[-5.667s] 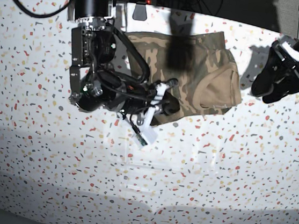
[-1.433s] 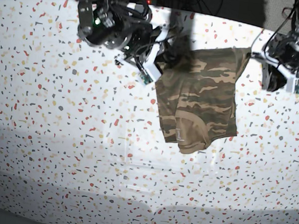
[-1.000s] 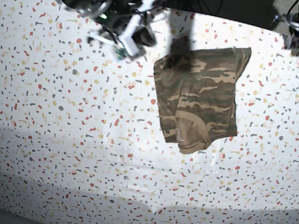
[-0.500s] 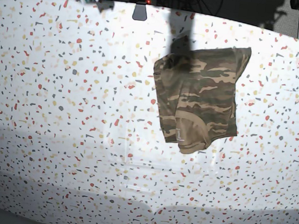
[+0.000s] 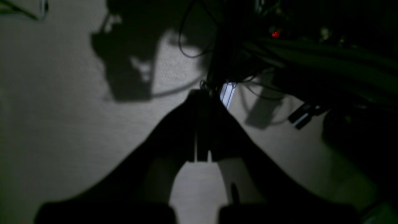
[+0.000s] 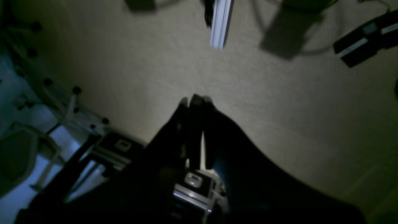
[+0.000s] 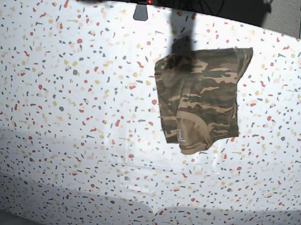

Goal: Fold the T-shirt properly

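Both arms gone from base view's folded T-shirt point(image 7: 201, 94); dim wrist views show seemingly closed, empty jaws.

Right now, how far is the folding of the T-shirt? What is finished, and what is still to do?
Done: the T-shirt lies folded into a compact, roughly rectangular bundle on the speckled table, its plain tan inside showing at the near edge. In hand: nothing. The left gripper and right gripper are shut, empty and pointing roughly downward beyond the table edge. Left: perhaps only squaring it, since the bundle sits slightly askew.
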